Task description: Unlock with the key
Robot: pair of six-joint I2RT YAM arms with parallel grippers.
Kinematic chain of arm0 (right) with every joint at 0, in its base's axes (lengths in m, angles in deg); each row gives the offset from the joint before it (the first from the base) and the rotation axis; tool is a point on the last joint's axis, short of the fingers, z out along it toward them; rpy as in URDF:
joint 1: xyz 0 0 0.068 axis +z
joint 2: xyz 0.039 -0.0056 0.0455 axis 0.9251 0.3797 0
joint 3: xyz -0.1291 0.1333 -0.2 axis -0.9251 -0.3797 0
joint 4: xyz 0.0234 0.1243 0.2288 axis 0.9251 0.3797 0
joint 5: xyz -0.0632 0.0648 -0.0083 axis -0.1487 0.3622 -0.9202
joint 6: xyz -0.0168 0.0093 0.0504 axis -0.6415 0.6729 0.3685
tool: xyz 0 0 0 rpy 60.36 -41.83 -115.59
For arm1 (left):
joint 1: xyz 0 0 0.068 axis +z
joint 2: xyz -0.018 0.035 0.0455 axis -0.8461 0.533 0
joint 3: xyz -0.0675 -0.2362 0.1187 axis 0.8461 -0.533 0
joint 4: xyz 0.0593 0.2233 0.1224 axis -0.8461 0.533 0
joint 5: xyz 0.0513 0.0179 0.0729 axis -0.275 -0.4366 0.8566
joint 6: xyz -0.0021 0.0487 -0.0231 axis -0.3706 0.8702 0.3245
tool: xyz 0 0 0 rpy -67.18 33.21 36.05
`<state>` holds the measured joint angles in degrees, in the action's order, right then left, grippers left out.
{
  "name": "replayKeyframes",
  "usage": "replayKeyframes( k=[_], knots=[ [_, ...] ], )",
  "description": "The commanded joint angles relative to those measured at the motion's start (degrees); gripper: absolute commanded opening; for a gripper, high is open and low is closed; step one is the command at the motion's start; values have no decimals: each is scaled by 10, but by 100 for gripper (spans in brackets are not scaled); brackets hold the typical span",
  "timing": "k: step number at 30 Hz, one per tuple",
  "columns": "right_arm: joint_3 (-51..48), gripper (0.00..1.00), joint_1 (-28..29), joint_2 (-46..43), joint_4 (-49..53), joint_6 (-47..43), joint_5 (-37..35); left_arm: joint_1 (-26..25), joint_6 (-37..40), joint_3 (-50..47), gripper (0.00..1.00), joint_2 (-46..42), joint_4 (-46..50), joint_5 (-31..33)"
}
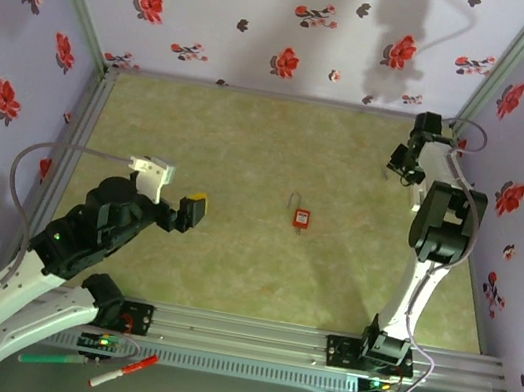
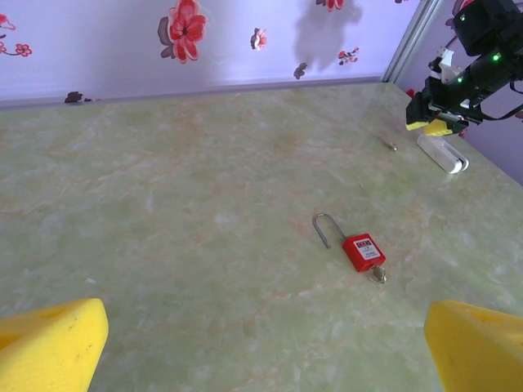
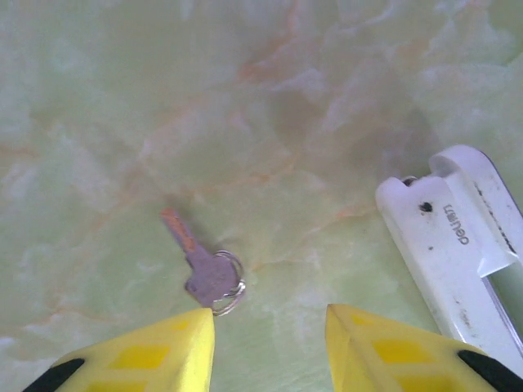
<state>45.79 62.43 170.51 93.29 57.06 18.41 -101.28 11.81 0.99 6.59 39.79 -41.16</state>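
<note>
From above, the padlock (image 1: 300,218) lay mid-table (image 1: 253,134), well apart from the right claw (image 1: 405,170). The left wrist view showed the left claw (image 2: 261,351) spread wide and empty. In the right wrist view, the right claw stood partly spread and empty, the key (image 3: 198,260) just ahead. Grasping and unlocking seemingly remained.

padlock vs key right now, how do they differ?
Colour: the padlock has a red body and metal shackle; the key is bare metal on a small ring. Place: the padlock lies mid-way across the table; the key lies far right beside a white object, ahead of the open fingers of the right gripper. Size: in the left wrist view the key looks smaller than the padlock. Both lie flat, unheld.
</note>
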Motion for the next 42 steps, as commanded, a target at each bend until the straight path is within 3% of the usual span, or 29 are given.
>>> replayKeyframes(
  k=[1, 25, 42],
  knots=[
    [3, 43, 1, 5, -4, 1, 34, 4, -9, -6, 100, -1, -18, -6],
    [108, 39, 42, 123, 63, -62, -46, 4, -11, -10, 100, 13, -23, -3],
    [90, 2, 45, 124, 74, -58, -69, 4, -8, -14, 100, 13, -28, -3]
  ],
)
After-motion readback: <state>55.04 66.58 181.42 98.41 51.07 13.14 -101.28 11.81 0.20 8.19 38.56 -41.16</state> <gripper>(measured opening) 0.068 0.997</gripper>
